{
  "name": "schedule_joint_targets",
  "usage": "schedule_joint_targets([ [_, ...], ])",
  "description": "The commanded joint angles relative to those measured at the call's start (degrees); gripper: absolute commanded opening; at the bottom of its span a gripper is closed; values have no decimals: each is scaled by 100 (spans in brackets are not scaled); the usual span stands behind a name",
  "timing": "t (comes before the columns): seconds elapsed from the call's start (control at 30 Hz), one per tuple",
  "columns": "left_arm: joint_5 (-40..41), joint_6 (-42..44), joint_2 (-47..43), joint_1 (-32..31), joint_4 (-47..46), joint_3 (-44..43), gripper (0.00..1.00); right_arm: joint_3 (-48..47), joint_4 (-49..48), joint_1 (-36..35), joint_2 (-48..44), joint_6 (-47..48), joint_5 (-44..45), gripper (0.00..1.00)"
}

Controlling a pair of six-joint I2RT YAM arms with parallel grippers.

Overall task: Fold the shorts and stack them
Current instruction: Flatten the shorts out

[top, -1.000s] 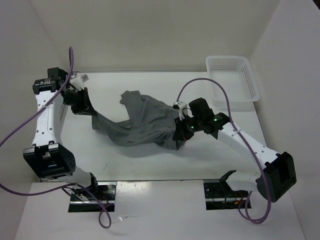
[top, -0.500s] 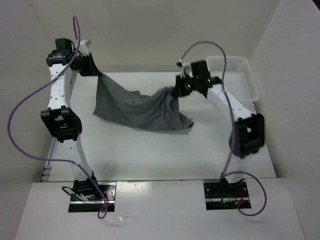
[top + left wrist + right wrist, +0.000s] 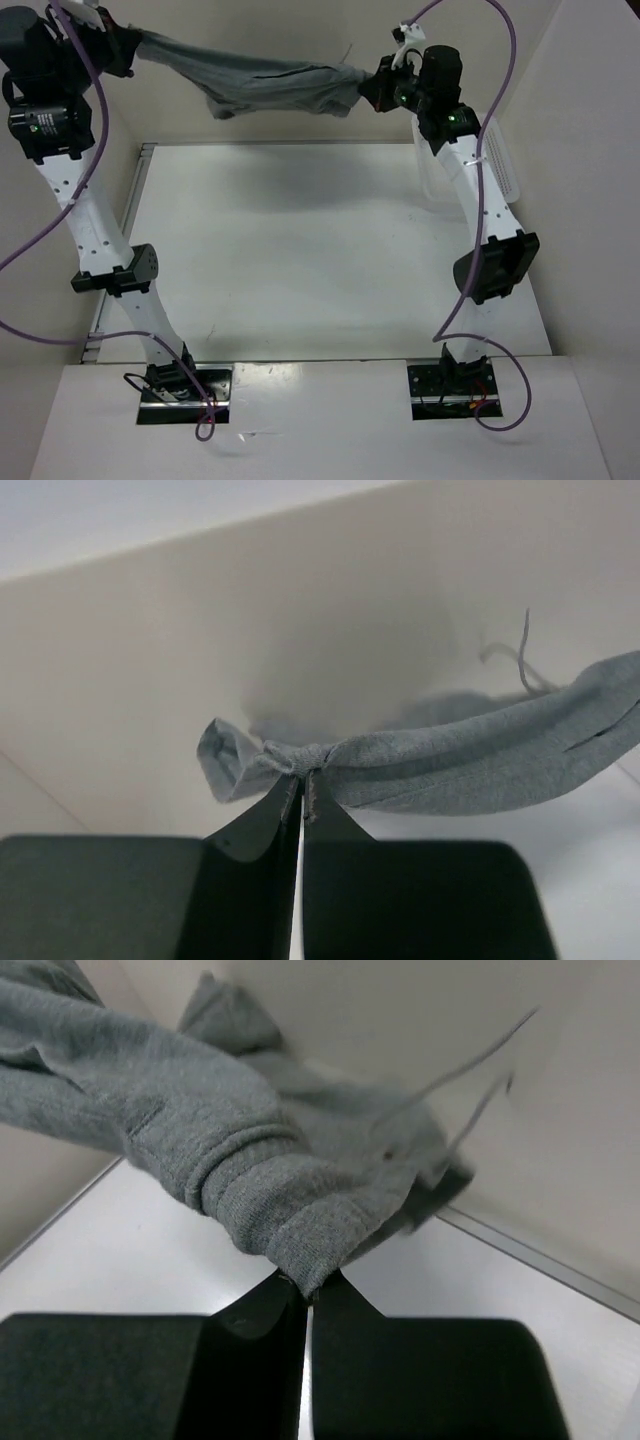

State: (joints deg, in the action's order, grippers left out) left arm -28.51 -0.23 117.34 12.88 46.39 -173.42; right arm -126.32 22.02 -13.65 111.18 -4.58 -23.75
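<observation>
Fixed surroundings: table, basket, walls.
The white table [image 3: 300,260] is enclosed by plain light walls [image 3: 250,15] at the back and on both sides. A white basket [image 3: 505,170] sits at the table's far right corner, mostly hidden.

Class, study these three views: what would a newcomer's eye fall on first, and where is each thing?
The grey shorts hang stretched in the air at the far end, high above the white table. The left gripper is shut on one end and the right gripper on the other. In the right wrist view a thin drawstring dangles from the bunched fabric.
</observation>
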Motion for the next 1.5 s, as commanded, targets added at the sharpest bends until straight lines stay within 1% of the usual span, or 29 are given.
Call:
schedule_joint_targets([
  [0.0,-172,23,62,56,1098,650,0,940,-110,-41,-447,229,-86,0],
  [0.03,-251,23,-43,56,1248,913,0,1491,-110,-41,-596,325,-147,0],
  [0.13,-391,23,-587,56,1487,2738,0,2355,-110,-41,-860,396,-322,0],
  [0.17,-392,23,-816,56,1417,3379,0,2958,-41,-41,-948,396,-393,0],
  [0.2,-314,23,-1366,56,1051,4804,0,3269,-40,-41,-1140,396,-542,0],
  [0.23,-235,23,-1659,56,882,5479,0,3585,47,-41,-1246,396,-543,0],
  [0.27,-60,23,-2105,-13,767,6060,0,4250,109,-41,-1439,344,-604,0],
  [0.33,-5,23,-2110,-14,1212,6783,0,5130,205,-207,-1589,273,-605,0],
  [0.37,117,23,-2188,-14,1641,6978,0,5344,371,-287,-1651,273,-605,0],
  [0.47,310,23,-2311,-67,2389,7715,0,5960,767,-690,-1853,160,-666,0],
  [0.53,564,23,-2373,-120,2707,8216,0,6328,882,-893,-2108,81,-666,0],
  [0.57,566,23,-2374,-120,2804,8219,0,6461,883,-894,-2222,10,-562,0],
  [0.6,845,23,-2426,-198,2805,8585,0,6584,935,-894,-2345,-60,-561,0],
  [0.7,1320,23,-2593,-383,2805,9202,4,7024,1076,-894,-2776,-184,-403,0],
  [0.73,1400,23,-2741,-540,2805,9647,8,7025,1076,-1016,-2942,-271,-220,0],
  [0.77,1471,23,-2830,-637,2805,9861,10,7025,1076,-1113,-2996,-272,-218,0],
  [0.8,1689,23,-2978,-812,2805,10237,15,6886,1268,-1166,-2996,-272,-279,0],
  [0.87,1743,23,-3041,-954,2805,10432,17,6815,1409,-1166,-2830,-272,-219,0],
  [0.97,1814,23,-3094,-954,2805,10496,17,6393,2033,-1438,-2610,-219,18,0],
  [1.03,2085,23,-3147,-954,2753,10662,23,6085,2366,-1579,-2539,-272,81,0],
  [1.13,2218,23,-3261,-954,2752,10838,34,6119,3253,-1579,-2539,-342,10,0],
  [1.17,2288,23,-3261,-954,2752,10917,39,6233,3604,-1579,-2539,-394,106,2],
  [1.2,2376,23,-3261,-954,2752,10918,41,6443,3555,-1579,-2635,-656,107,4],
  [1.27,2490,23,-3313,-954,2587,10848,44,6445,3641,-1579,-2681,-720,-121,39],
  [1.3,2491,23,-3314,-954,2333,10769,46,6445,3756,-1579,-2602,-946,18,48],
  [1.33,2491,23,-3244,-954,2174,10664,48,6445,3757,-1579,-2601,-1009,158,52],
  [1.37,2491,23,-3183,-954,1964,10558,49,6445,3879,-1579,-2601,-1010,73,62],
  [1.4,2491,23,-3026,-954,1466,10340,53,6445,3993,-1579,-2601,-1114,72,69],
  [1.47,2570,23,-2814,-954,927,10128,55,6253,4283,-1579,-2714,-1247,334,69],
])
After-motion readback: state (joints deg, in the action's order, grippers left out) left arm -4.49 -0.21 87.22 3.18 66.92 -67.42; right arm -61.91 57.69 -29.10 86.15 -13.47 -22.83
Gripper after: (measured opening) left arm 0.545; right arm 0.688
